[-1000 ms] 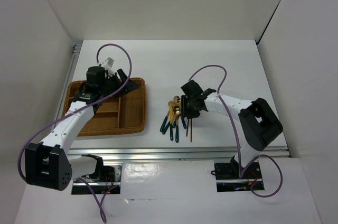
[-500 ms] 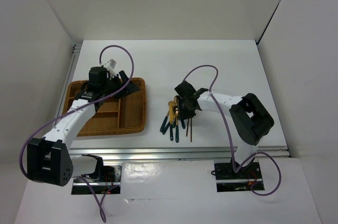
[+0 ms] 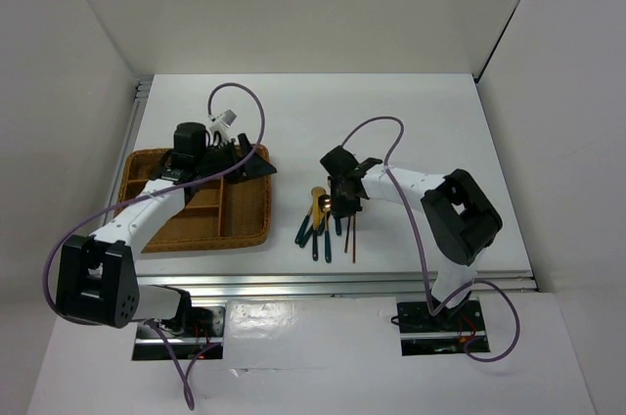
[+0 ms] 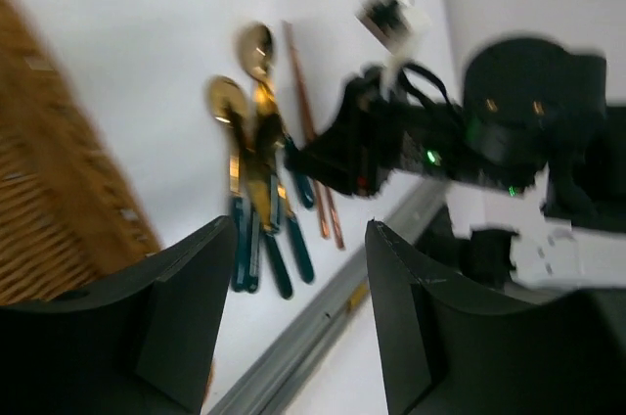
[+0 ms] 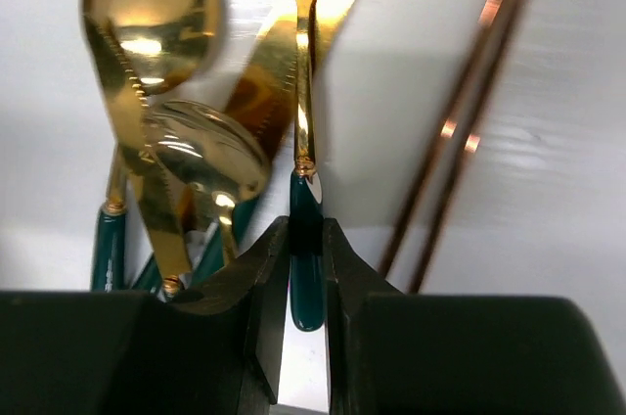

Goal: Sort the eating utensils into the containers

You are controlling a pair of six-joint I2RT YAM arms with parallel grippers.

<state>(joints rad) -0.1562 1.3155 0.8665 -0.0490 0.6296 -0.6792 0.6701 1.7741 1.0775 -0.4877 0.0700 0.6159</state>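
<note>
The utensils [image 3: 320, 224] lie in a pile on the white table, gold heads far, teal handles near, with reddish-brown chopsticks [image 3: 352, 235] at their right. My right gripper [image 3: 335, 202] is down on the pile. In the right wrist view it [image 5: 306, 239] is shut on the teal handle of a gold spoon [image 5: 304, 92]; more spoons [image 5: 152, 14] and the chopsticks [image 5: 460, 121] lie beside it. The wicker tray [image 3: 249, 224] stands at the left. My left gripper [image 3: 256, 166] hovers over its far right corner, open and empty [image 4: 298, 317], looking at the pile [image 4: 256, 170].
The aluminium rail [image 3: 333, 283] runs along the table's near edge just below the pile. White walls close in the table on the left, right and back. The tray's edge [image 4: 49, 190] shows at the left of the left wrist view.
My left gripper has swung right, over the tray's far right corner. My right gripper has closed on a spoon in the pile.
</note>
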